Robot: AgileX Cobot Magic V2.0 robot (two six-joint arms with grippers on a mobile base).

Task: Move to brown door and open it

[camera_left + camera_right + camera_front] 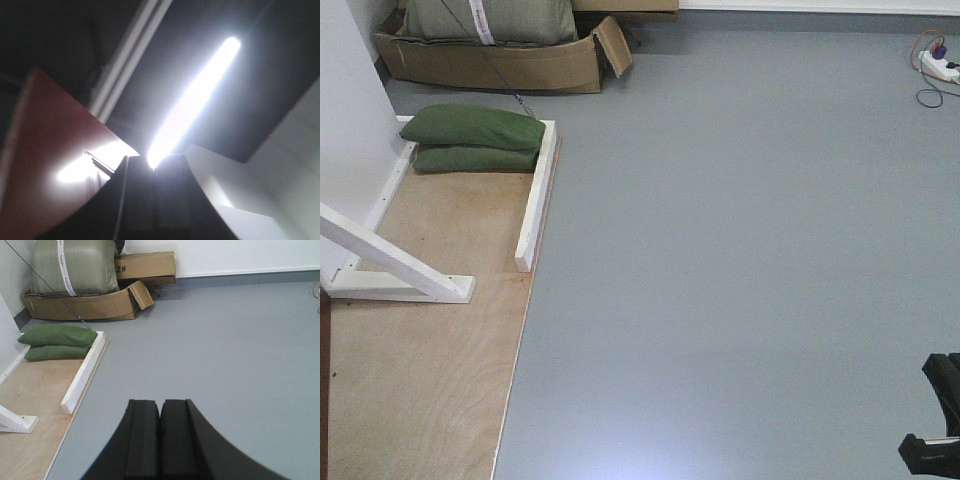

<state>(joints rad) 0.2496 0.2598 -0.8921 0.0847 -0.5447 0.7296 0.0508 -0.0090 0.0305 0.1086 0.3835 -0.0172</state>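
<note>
Door filled lower left of left wrist view, just left of my left gripper, long axis upright. Left arm nearer. Both grippers pressed together; right gripper faced floor.

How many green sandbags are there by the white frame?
2. The upper sandbag lies stacked on the lower sandbag, on the plywood base against the white frame. Others may be hidden behind the white panel at left.
</note>
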